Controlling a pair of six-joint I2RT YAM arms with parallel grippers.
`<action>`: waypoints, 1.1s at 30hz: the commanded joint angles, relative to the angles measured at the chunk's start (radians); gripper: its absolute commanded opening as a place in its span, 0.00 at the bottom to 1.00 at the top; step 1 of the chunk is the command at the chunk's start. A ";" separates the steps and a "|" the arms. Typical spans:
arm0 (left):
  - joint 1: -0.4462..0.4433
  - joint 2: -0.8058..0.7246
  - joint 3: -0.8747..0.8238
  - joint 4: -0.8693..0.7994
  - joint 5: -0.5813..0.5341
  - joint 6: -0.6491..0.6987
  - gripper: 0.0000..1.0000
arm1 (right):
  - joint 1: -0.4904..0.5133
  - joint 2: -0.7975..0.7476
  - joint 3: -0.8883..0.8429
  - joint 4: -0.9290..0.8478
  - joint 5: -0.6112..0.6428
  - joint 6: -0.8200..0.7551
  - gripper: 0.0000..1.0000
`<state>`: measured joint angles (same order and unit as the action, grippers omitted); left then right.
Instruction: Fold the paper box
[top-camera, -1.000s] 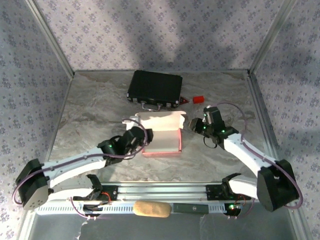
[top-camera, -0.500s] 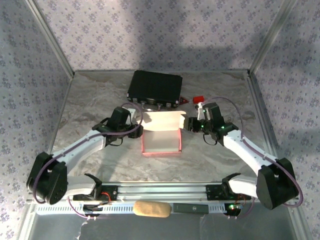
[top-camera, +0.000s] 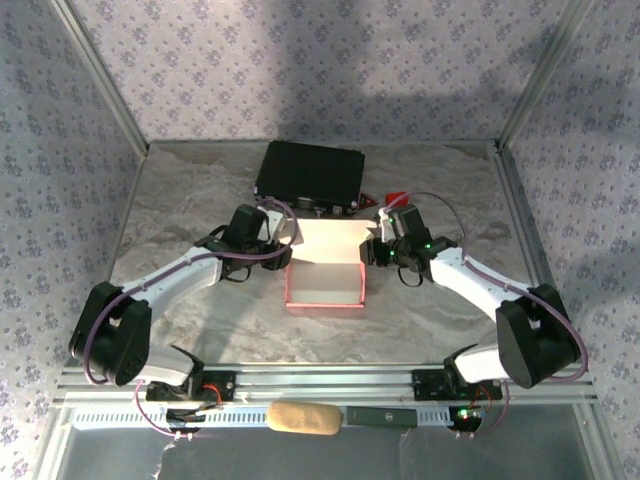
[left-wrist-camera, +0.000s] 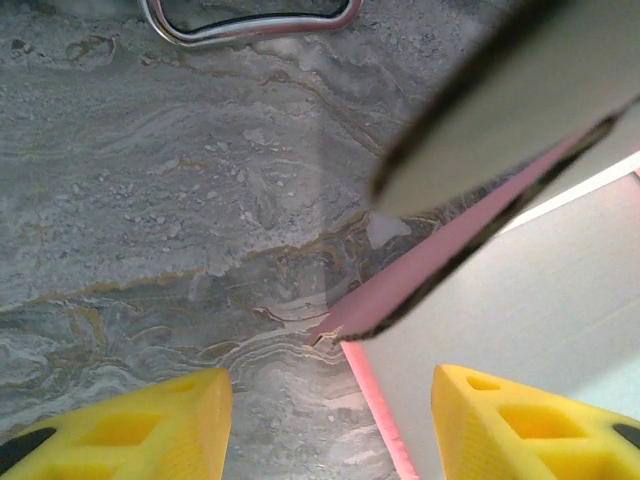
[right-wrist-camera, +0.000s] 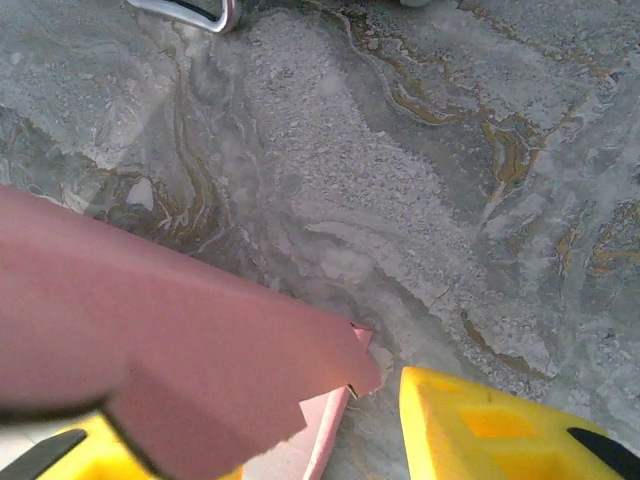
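Observation:
The paper box (top-camera: 325, 287) is a pink open tray on the marble table, its pale lid (top-camera: 331, 239) raised at the back. My left gripper (top-camera: 283, 251) is at the box's back left corner. In the left wrist view this gripper (left-wrist-camera: 330, 430) is open, its yellow fingers astride the pink left wall (left-wrist-camera: 378, 405), with a blurred flap (left-wrist-camera: 500, 120) close overhead. My right gripper (top-camera: 372, 252) is at the back right corner. In the right wrist view it (right-wrist-camera: 290, 440) is open; a pink flap (right-wrist-camera: 180, 330) covers most of its left finger.
A black hard case (top-camera: 310, 175) lies just behind the box, its metal handle (left-wrist-camera: 250, 15) close to both grippers. A tiny red block (top-camera: 397, 198) sits to the case's right. A tan roll (top-camera: 305, 420) rests on the front rail. Patterned walls enclose the table.
My left arm swung from the box's front left up to its back left corner. My right gripper moved left against the lid's right end. The lid now stands more upright.

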<state>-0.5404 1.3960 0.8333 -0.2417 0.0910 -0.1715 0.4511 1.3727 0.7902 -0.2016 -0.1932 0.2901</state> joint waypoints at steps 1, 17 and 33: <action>0.002 -0.011 0.010 -0.005 -0.017 0.036 0.54 | -0.012 0.001 0.018 0.037 0.011 -0.032 0.43; 0.113 -0.146 -0.173 0.251 0.241 0.036 0.61 | -0.038 0.024 -0.017 0.137 -0.050 -0.034 0.28; 0.097 0.007 -0.143 0.412 0.244 0.049 0.54 | -0.038 0.054 -0.003 0.142 -0.051 -0.039 0.22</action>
<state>-0.4339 1.3712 0.6453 0.1097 0.3111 -0.1387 0.4183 1.4147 0.7750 -0.0559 -0.2363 0.2680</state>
